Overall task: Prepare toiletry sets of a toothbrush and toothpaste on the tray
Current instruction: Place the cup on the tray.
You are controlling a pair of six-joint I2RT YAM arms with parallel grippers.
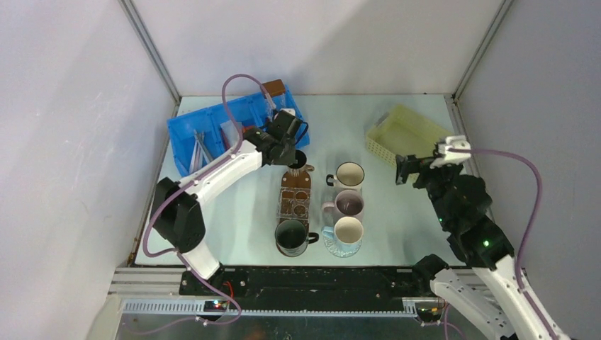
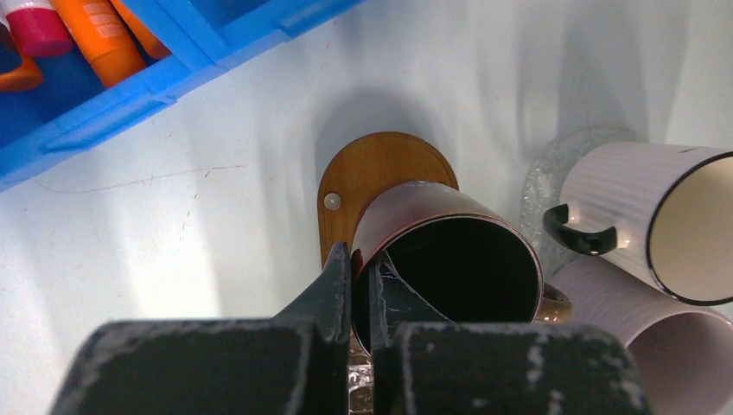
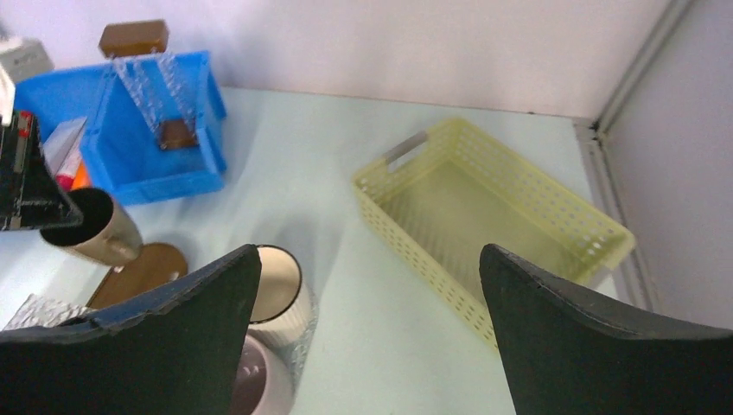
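Observation:
My left gripper (image 2: 359, 270) is shut on the rim of a dark brown mug (image 2: 415, 206), one finger inside and one outside. It holds the mug tilted over the round far end of a wooden tray (image 2: 372, 164). In the top view the gripper (image 1: 292, 150) and the mug (image 1: 300, 161) are at the tray's (image 1: 295, 193) far end. Grey toothbrushes (image 1: 198, 149) lie in the blue bin (image 1: 212, 124). Orange toothpaste tubes (image 2: 104, 39) lie in another compartment of the bin. My right gripper (image 1: 409, 168) is open and empty beside the yellow basket, its jaws (image 3: 367, 251) wide apart.
A white mug (image 1: 349, 174), a pink mug (image 1: 348, 204) and a white mug on a glass coaster (image 1: 348, 231) stand in a column right of the tray. A dark green mug (image 1: 290, 236) stands at the tray's near end. An empty yellow basket (image 1: 404, 133) sits at the back right.

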